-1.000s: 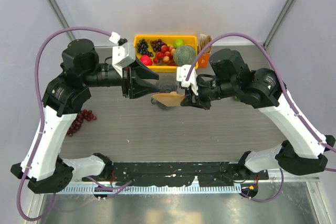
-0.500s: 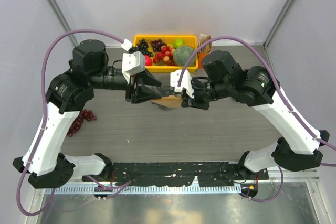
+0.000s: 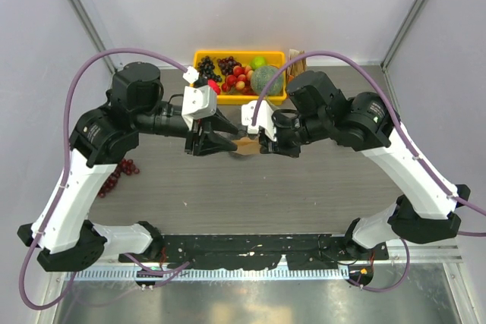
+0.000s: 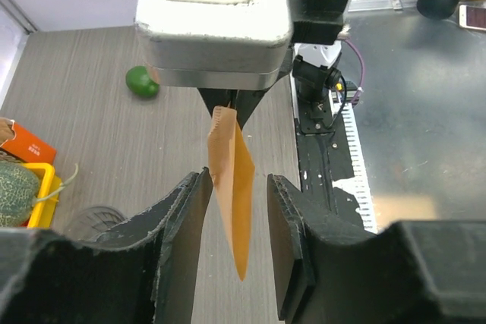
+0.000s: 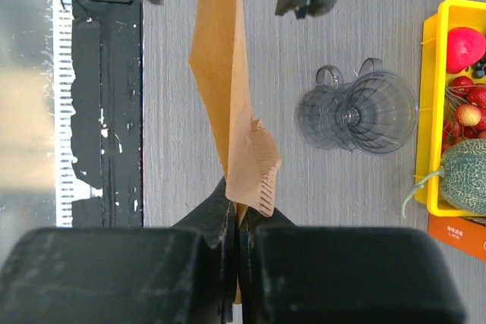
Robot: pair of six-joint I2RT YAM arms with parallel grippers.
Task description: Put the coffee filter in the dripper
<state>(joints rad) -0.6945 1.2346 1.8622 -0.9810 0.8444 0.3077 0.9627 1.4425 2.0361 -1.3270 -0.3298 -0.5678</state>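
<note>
The coffee filter [image 5: 220, 73] is a tan paper cone held off the table, and it also shows in the top view [image 3: 245, 144]. My right gripper [image 5: 237, 214] is shut on its ribbed seam end. My left gripper [image 4: 237, 184] is open, with one jaw on each side of the filter's free pointed end [image 4: 237, 210] and not touching it. In the top view the left gripper [image 3: 225, 142] and the right gripper [image 3: 261, 146] face each other. The dripper [image 5: 357, 111], smoky grey and ribbed, sits on the table beside and below the filter. It is mostly hidden in the top view.
A yellow tray [image 3: 203, 56] with fruit and a green melon [image 3: 266, 80] stands at the back. A bundle of brown papers with an orange box [image 3: 295, 62] is at its right. Dark red grapes [image 3: 114, 176] lie at the left. A green fruit [image 4: 142, 81] lies on the table.
My left gripper has moved slightly toward the table's front edge until its open jaws straddle the filter's free end. My right gripper has barely moved, still holding the filter.
</note>
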